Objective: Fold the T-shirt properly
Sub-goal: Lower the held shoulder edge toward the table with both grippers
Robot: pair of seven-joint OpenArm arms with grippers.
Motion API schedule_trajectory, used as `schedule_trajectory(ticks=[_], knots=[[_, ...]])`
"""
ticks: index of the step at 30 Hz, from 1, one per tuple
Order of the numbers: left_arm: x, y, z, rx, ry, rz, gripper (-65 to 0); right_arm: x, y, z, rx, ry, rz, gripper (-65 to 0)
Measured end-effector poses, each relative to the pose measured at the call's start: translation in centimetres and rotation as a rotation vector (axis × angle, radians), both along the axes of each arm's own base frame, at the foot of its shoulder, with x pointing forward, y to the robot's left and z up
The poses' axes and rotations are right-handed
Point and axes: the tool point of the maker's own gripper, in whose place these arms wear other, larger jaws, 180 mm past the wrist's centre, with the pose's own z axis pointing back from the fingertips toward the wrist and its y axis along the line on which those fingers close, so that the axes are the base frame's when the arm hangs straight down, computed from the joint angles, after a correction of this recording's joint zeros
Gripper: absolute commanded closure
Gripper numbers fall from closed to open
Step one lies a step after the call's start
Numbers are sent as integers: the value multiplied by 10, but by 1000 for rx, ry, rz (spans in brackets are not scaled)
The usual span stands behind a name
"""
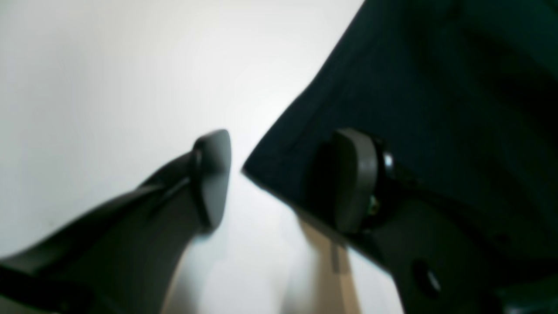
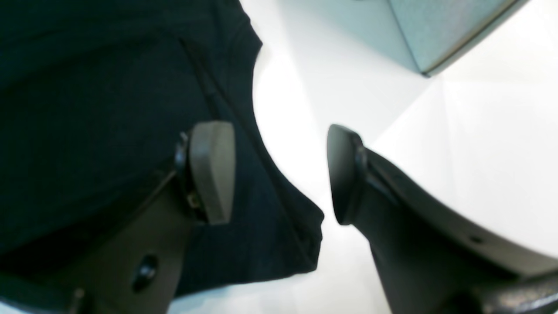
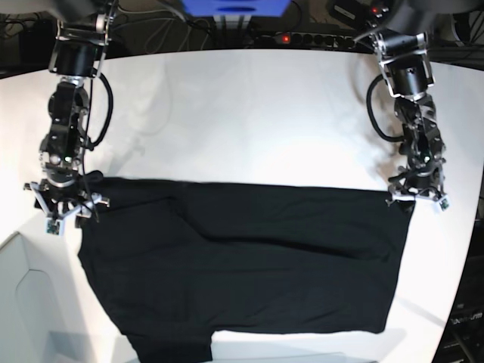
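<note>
Plainly spread wide, left gripper (image 1: 283, 179), pads (image 1: 355, 183) well apart, clamped on nothing. One pad over black cloth, the other over bare white surface; hemmed corner of the T-shirt (image 1: 436, 109) pointing into the gap between them, no pinch on it. Whether the pad over the cloth actually touches it: cannot tell, wrist view too blurred.

Likewise parted, right gripper (image 2: 281, 174), nothing between its pads (image 2: 213, 170). One pad in front of the dark fabric, the other out over the white table (image 2: 479, 152). Curved edge and stitched seam of the T-shirt (image 2: 87, 109) running just beside that first pad, cloth corner hanging into the gap, clear of the far pad. Pale grey-green panel (image 2: 414, 30) at the top of that wrist view.

Seen from the base camera: left gripper (image 3: 418, 195) above the top corner of the cloth on that view's right, right gripper (image 3: 64, 204) at the top corner on that view's left. T-shirt (image 3: 242, 265) lying flat and spread across the white table (image 3: 242, 113), top edge stretched fairly straight between the two grippers, lower edge uneven with a flap reaching toward the near edge. Some creases across the cloth near its left side. Cables and a power strip (image 3: 318, 35) along the far side.
</note>
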Motion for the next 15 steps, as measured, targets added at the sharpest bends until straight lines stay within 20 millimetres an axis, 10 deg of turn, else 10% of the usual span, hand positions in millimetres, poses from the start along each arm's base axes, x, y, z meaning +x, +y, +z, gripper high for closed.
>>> schedule_trajectory(ticks=[7,15], knots=[[1,-2,-3,-1,8,-5,-324,0,-2,0,-5,2,0,-349],[-2,-4,-7,-8,13,-6,0,-15,-28,-39,-17,113,-31,-349]])
